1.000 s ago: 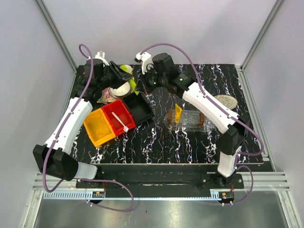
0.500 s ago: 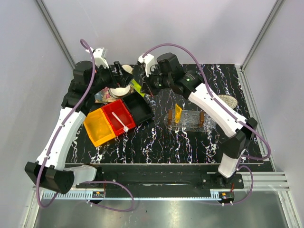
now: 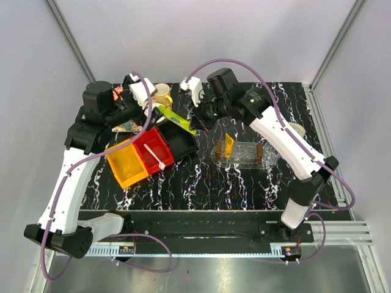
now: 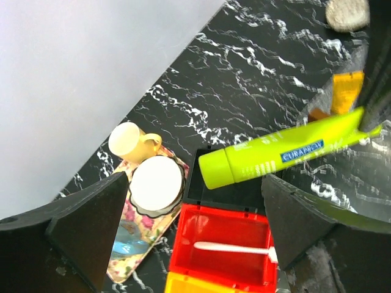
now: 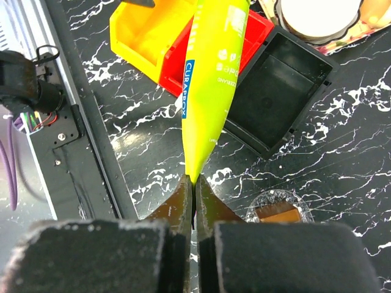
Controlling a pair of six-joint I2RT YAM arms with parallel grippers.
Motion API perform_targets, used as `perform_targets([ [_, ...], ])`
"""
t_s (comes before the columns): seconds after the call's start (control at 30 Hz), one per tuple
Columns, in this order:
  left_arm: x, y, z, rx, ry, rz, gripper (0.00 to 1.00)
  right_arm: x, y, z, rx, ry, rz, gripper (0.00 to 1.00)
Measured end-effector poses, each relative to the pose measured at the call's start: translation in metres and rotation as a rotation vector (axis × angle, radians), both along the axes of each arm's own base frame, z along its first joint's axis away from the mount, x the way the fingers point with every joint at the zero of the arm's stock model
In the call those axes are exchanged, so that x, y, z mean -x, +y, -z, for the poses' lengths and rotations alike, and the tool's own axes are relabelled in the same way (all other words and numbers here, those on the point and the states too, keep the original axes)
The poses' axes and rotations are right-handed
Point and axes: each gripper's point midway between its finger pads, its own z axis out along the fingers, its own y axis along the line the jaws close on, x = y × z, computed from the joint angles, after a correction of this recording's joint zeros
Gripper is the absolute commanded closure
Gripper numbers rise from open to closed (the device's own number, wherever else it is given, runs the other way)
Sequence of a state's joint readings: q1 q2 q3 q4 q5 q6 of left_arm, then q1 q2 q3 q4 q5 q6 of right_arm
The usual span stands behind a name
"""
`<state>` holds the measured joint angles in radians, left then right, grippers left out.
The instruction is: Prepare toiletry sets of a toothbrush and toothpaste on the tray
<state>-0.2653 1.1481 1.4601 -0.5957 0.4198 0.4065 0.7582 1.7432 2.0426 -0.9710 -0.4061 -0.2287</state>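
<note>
Black, white-veined marble tabletop (image 3: pixel 244 183) fills the enclosure between pale walls. Above it the lime green toothpaste (image 3: pixel 176 120) hangs in the air, roughly level, over the far edge of the black bin (image 3: pixel 182 140). Its flat crimped end is pinched between the pressed-together fingers of the right gripper (image 5: pixel 194 183), and its capped end points toward the left gripper (image 4: pixel 195 180). That gripper's fingers are spread wide on either side of the cap and touch nothing. The orange-yellow toothpaste (image 3: pixel 228 145) stands upright in one hole of the clear rack (image 3: pixel 244 152) with brown ends, well to the right of the bins. A faint curved transparent edge at the rack's right end looks like the clear tray (image 3: pixel 271 160), though its outline is hard to make out. The toothbrush (image 3: pixel 155 156) lies in the red bin (image 3: pixel 148 145), which sits between the black bin and the yellow bin (image 3: pixel 125 163). Behind the bins, the floral tray (image 4: pixel 131 244) carries a white dish (image 4: pixel 157 185), with a yellow mug (image 3: pixel 162 94) just beyond.
</note>
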Motion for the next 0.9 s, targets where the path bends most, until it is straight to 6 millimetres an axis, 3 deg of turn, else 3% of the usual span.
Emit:
perform_targets([
  [0.2, 0.023, -0.011, 0.008, -0.209, -0.087, 0.210, 0.03, 0.012, -0.004, -0.003, 0.013, 0.016, -0.051, 1.00],
  [0.4, 0.039, -0.018, 0.023, -0.293, -0.100, 0.337, 0.02, 0.020, -0.007, 0.002, 0.030, 0.044, -0.081, 1.00],
  [0.9, 0.041, -0.037, 0.050, -0.409, -0.139, 0.467, 0.03, 0.030, -0.004, -0.003, 0.009, 0.075, -0.133, 1.00],
])
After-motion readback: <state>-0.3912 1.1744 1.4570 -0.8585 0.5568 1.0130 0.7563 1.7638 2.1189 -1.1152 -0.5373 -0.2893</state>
